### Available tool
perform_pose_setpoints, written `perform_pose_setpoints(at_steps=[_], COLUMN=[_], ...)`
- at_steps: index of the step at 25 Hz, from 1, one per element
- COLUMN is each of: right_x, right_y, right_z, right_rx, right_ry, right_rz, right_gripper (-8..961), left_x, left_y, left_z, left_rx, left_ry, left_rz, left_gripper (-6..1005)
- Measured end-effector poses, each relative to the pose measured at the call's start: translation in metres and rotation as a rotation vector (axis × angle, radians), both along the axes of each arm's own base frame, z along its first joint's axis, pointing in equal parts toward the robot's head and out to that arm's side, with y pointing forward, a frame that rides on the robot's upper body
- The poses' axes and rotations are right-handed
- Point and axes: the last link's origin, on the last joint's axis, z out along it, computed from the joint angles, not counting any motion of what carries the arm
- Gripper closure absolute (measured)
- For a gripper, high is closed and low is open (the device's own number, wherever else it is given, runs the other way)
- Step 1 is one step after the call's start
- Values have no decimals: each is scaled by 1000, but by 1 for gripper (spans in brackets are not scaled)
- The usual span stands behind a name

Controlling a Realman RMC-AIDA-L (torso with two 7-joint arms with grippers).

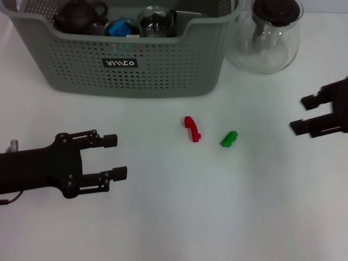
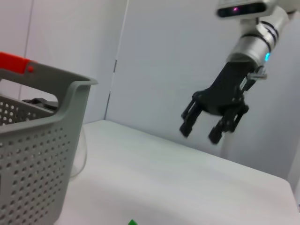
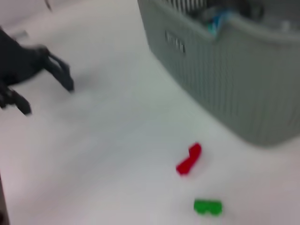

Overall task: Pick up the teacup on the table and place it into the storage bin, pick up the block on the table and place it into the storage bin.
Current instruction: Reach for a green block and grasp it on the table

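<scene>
The storage bin (image 1: 163,70) stands at the back of the table, with a dark teapot (image 1: 80,15), a blue item (image 1: 120,27) and a clear glass cup (image 1: 156,22) inside. No teacup shows on the table itself. A red block (image 1: 191,129) and a green block (image 1: 229,138) lie on the table in front of the bin. My left gripper (image 1: 116,157) is open and empty, low at the left, well left of the red block. My right gripper (image 1: 300,114) is open and empty at the right edge, right of the green block. The right wrist view shows the red block (image 3: 189,159), the green block (image 3: 207,206) and the bin (image 3: 234,79).
A clear glass carafe with a black lid (image 1: 269,35) stands right of the bin. The left wrist view shows the bin's corner (image 2: 42,140) and the right gripper (image 2: 199,135) held above the table. The right wrist view shows the left gripper (image 3: 47,98) far off.
</scene>
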Motion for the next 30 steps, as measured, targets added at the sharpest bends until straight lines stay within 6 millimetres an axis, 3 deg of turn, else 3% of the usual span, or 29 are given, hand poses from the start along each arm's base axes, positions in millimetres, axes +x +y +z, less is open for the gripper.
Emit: perform_pose_setpoints(at_steps=[6,15,22,30], right_x=[-27,-50,-47,-39], right_y=[26,33,36,41], right_z=[-41,-93,-121,-132], right_rx=[-92,-117,-73,4], right_ry=[-103,-309,-337,-336], right_rz=[-79,-18,-88,-164], right_gripper=[278,278,277,277], left_x=[-2,-6,-6,-5], left_y=[0,-3,-2,-1], left_z=[-1,-1,-2,-4], left_rx=[23,48,52,50], left_ry=[-6,-24,-22,-26], left_rz=[24,57,64,64], left_gripper=[268,268,268,268])
